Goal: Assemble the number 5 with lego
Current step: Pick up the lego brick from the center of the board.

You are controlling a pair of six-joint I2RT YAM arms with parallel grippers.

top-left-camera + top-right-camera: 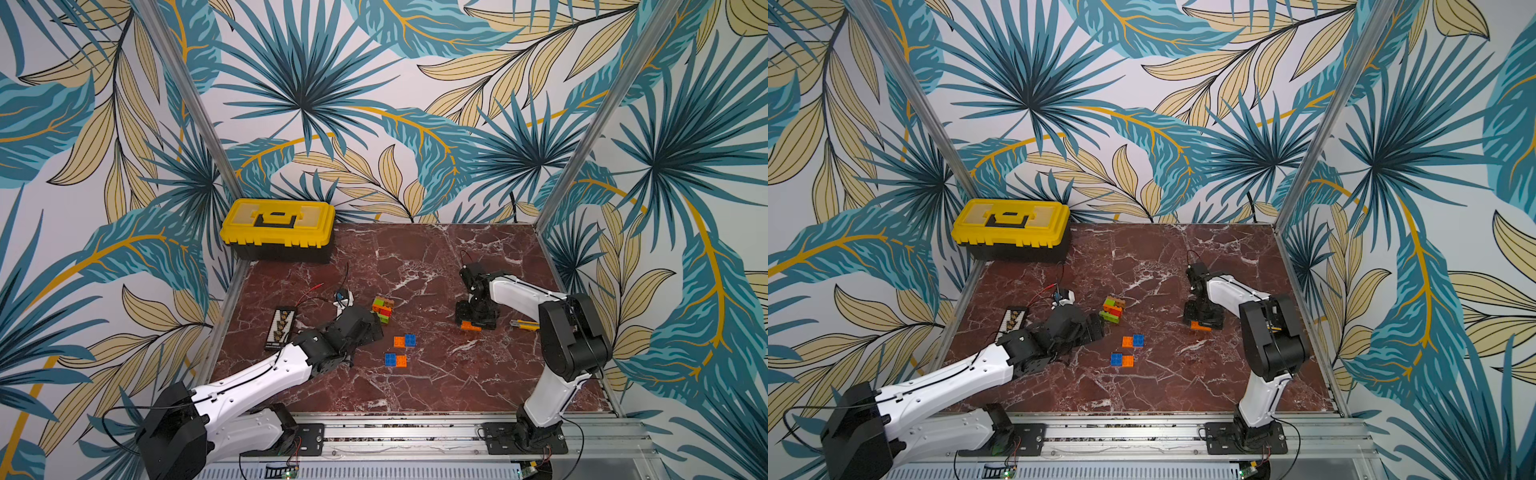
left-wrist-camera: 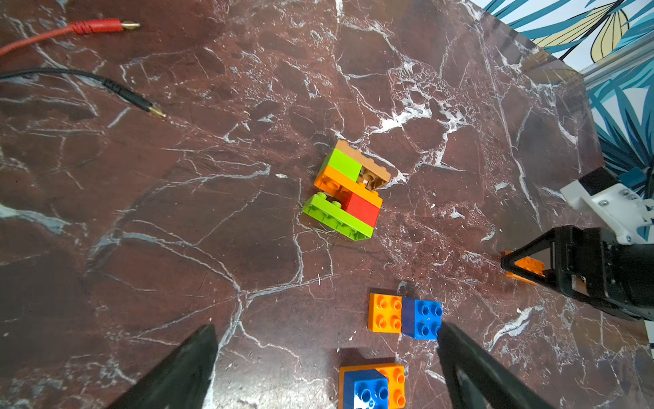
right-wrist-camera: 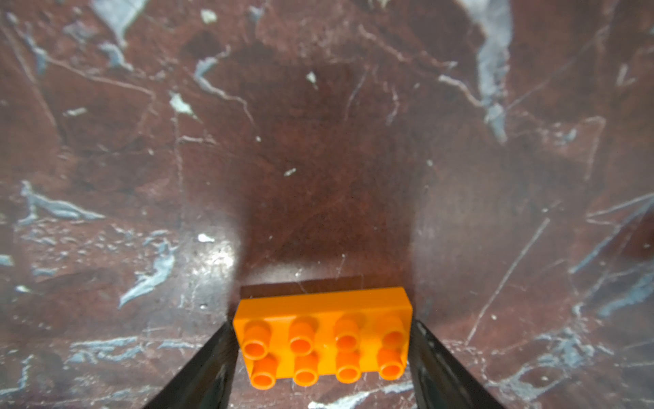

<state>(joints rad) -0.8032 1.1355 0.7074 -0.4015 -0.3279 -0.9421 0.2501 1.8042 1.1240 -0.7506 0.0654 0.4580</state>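
R claw (image 3: 322, 327) straddles orange brick (image 3: 322, 308) on desk (image 3: 318, 159), grip unclear; L claw (image 2: 326, 328) gapes empty; prob. pick-up step, nxt needs level lift toward cluster (image 2: 346, 191) ahead of L claw.

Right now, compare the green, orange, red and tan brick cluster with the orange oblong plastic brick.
The green, orange, red and tan brick cluster joins several bricks; the orange oblong brick is one piece. The cluster lies on its side; the orange brick sits studs up. No gripper flanks the cluster; the right gripper straddles the orange brick. Both are studded plastic.
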